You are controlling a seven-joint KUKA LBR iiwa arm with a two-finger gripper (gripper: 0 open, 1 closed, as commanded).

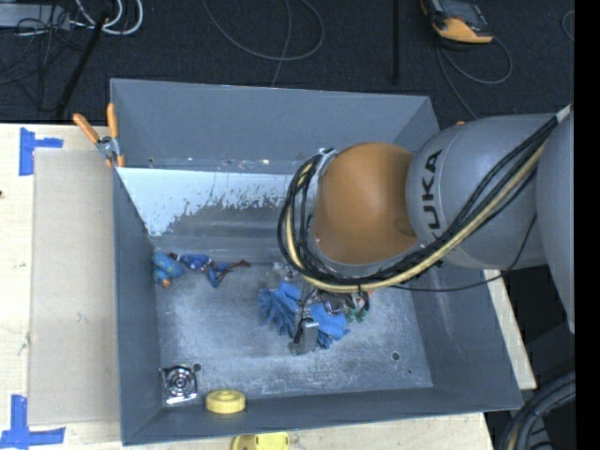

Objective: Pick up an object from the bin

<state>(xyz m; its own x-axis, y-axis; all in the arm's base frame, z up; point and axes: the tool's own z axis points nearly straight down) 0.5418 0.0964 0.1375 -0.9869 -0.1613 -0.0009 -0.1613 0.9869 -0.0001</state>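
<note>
The bin [187, 204] takes in the whole scene, and near the middle of its floor lies the thing that matters: a blue frilly bundle [279, 307]. The arm [487, 195] comes in from the bundle's right, its orange cover [361, 204] hanging just above and behind it. The gripper [306, 334] is down at the bundle's middle, touching or as good as touching it. Released or clenched? I cannot tell, the cover and cables hide too much.

I'd judge this the grasp itself, and the trick is a deep, centred bite. That bundle looks soft and loose, so a nip on the outer fringe could slip free on the lift. Better to take it through the thick middle, then rise straight up.

Well to the bundle's left and a little behind, small blue figures [169, 268] lie clear of it. Nearer the front on its left sit a silver square [178, 383] and a yellow disc [226, 401] — neither in the way.
</note>
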